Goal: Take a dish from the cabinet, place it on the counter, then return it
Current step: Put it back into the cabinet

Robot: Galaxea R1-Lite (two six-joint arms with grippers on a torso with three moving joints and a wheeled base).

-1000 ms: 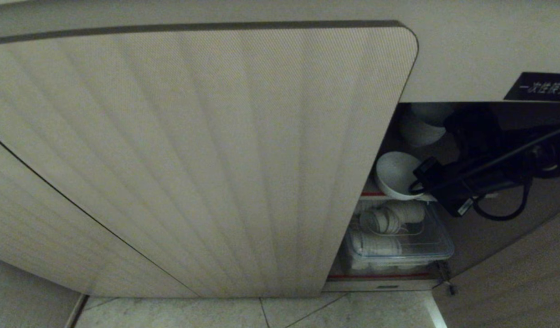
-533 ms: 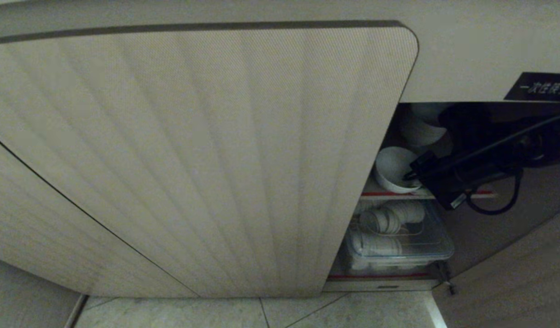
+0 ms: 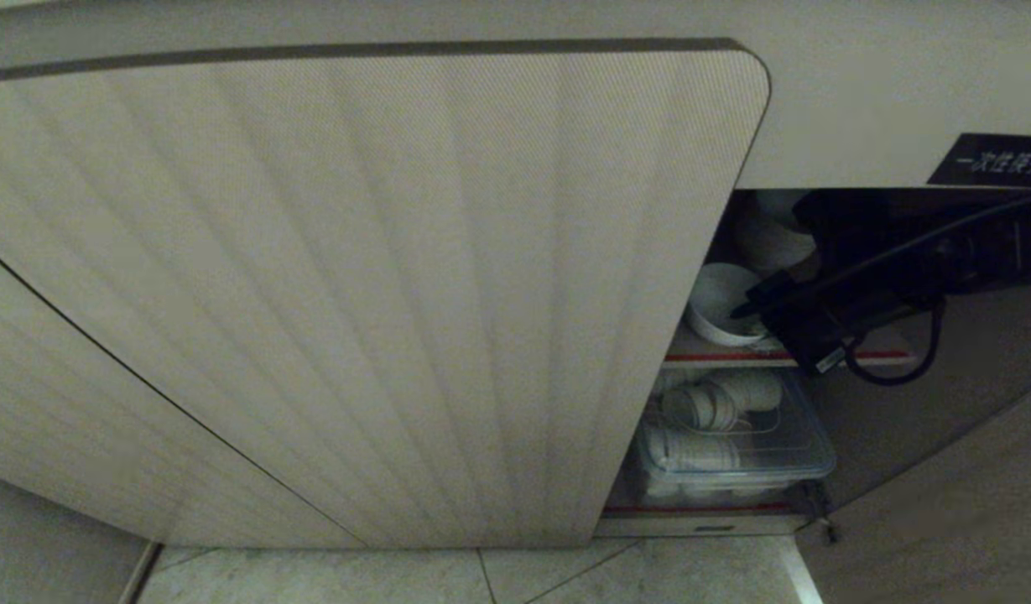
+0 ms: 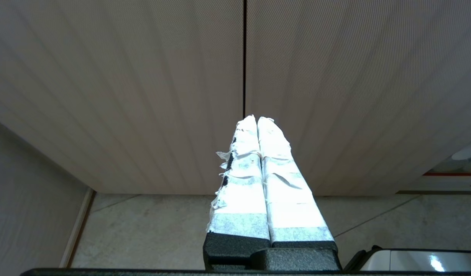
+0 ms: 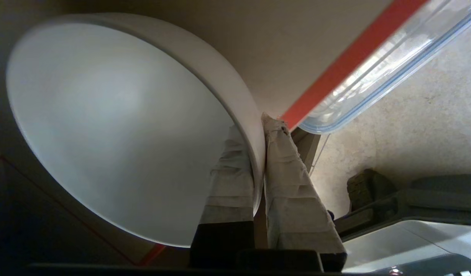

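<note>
The dish (image 3: pixel 715 302) is a small white bowl at the front of the cabinet's (image 3: pixel 381 285) upper shelf (image 3: pixel 876 356), which has a red edge. My right gripper (image 3: pixel 752 307) reaches in from the right and is shut on the bowl's rim. In the right wrist view one taped finger (image 5: pixel 230 172) lies inside the dish (image 5: pixel 116 122) and the other outside, gripper (image 5: pixel 260 128). I cannot tell whether the bowl touches the shelf. My left gripper (image 4: pixel 257 119) is shut and empty, facing the closed ribbed doors. The counter is out of view.
More white bowls (image 3: pixel 775 239) stand behind the dish. A clear plastic box (image 3: pixel 758 445) of white dishes sits on the lower shelf. The big ribbed door (image 3: pixel 381 285) stands left of the opening, and a black label (image 3: pixel 991 159) is above. Tiled floor (image 3: pixel 565 575) lies below.
My right gripper has carried the bowl slightly deeper into the cabinet, from over the red shelf edge to above the shelf. The left arm has not moved.
</note>
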